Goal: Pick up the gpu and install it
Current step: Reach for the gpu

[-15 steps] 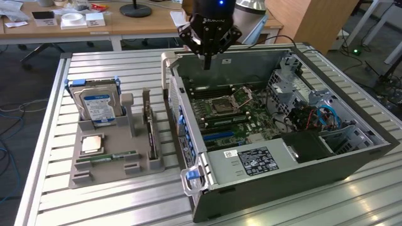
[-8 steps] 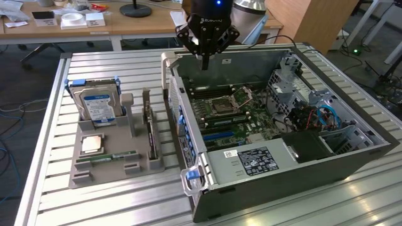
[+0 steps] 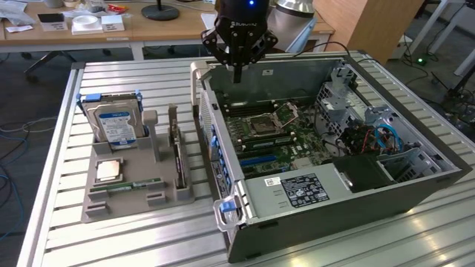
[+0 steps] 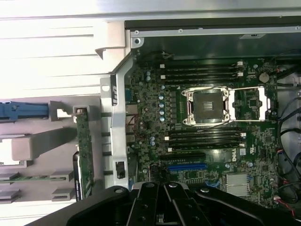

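Table [image 3: 59, 233] of metal slats holds a big open case [image 3: 415, 183]. Beside it, on the exterior view's left, sits a gray holder [image 3: 130, 208]. The gripper [image 3: 237, 78] hangs over the far edge of the case, jaws shut tight with nothing in them. A silver drive [image 3: 115, 119] stands in the holder. The gpu [image 3: 178, 158] stands on its long edge in 1 slot of the holder, on the side nearest the case. It looks dark, flat and very thin.
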